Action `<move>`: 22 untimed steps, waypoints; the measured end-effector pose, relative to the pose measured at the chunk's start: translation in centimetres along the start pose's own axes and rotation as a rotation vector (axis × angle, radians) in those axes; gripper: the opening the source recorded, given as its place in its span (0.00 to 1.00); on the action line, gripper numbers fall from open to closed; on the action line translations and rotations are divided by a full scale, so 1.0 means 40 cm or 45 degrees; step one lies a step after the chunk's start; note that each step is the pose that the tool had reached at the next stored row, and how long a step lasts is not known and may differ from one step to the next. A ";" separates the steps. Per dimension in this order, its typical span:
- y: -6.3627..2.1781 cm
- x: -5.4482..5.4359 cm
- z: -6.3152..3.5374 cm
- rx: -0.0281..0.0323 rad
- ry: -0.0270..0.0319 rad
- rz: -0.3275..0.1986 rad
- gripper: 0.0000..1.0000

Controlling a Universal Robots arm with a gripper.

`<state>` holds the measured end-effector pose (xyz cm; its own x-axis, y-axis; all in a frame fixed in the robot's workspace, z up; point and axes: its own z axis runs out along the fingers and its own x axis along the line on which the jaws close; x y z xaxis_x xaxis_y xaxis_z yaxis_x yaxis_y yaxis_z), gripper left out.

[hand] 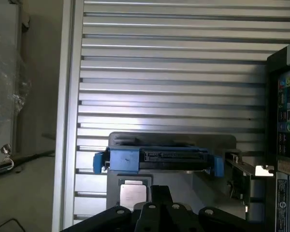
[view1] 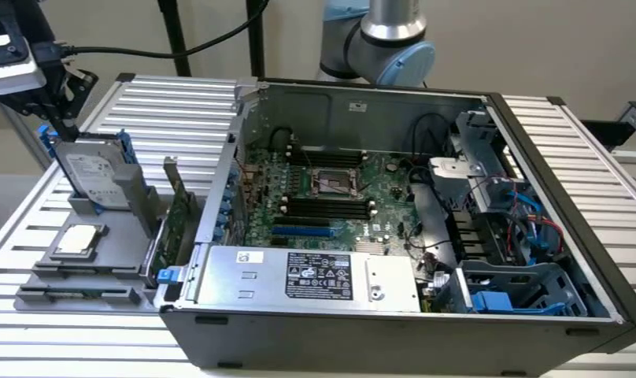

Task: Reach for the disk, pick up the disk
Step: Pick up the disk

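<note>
Gripper (view1: 57,116) hovers at the exterior view's left, right over the upper edge of the disk (view1: 92,169), and I cannot tell whether it is apart or together, nor whether it already touches the blue rail. The disk stands on edge, leaning slightly, in a grey holder (view1: 113,213) on the slatted counter (view1: 171,102), just beside the open computer case (view1: 402,335), with a small square chip (view1: 79,239) lying flat in the tray in front of it. From the wrist view the disk's connector edge and blue rails run crosswise right ahead of the gripper. By my reading the reach is almost finished and the pick-up is not yet done, since the disk sits fully in its holder. A sound grasp calls for a centred, square approach onto the thin top edge, a firm hold across the metal body, and a pull in line with the holder's slot so the rails do not bind.
</note>
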<state>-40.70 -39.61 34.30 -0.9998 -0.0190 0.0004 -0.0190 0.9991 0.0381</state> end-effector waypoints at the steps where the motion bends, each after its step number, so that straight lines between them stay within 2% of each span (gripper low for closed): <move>1: 0.007 0.008 0.000 0.0000 0.0001 0.000 0.11; 5: 0.031 0.040 -0.001 0.0006 0.0002 0.000 0.11; 9: 0.054 0.062 -0.001 0.0050 0.0000 0.000 0.11; 16: 0.056 0.063 -0.001 0.0058 0.0003 -0.007 0.11; 22: 0.057 0.063 -0.001 0.0058 0.0047 -0.131 0.11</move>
<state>-43.24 -37.37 34.44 -0.9926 -0.1215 0.0004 -0.1214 0.9920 0.0336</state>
